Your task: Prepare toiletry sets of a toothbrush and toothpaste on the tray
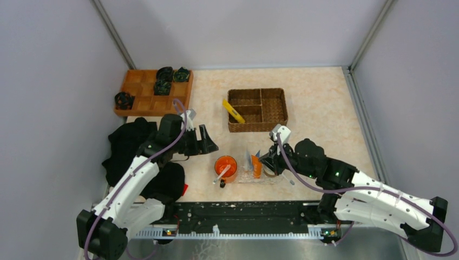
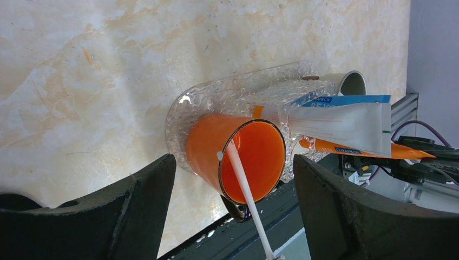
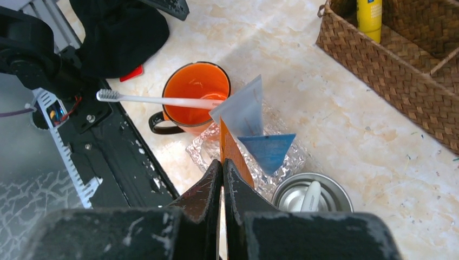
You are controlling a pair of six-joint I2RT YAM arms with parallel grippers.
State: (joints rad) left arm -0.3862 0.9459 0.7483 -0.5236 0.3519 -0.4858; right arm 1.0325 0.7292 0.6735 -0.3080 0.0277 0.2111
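Note:
On the clear bumpy tray, three toothpaste tubes stand wide end up: a pale grey one, a blue one and an orange one. My right gripper is shut on the thin top edge of the orange tube. A white toothbrush leans out of the orange mug. Behind the mug hovers my left gripper, open and empty.
A steel cup beside the tray holds a white handle. The wicker basket contains a yellow tube. An orange wooden tray sits back left, a black cloth at the left.

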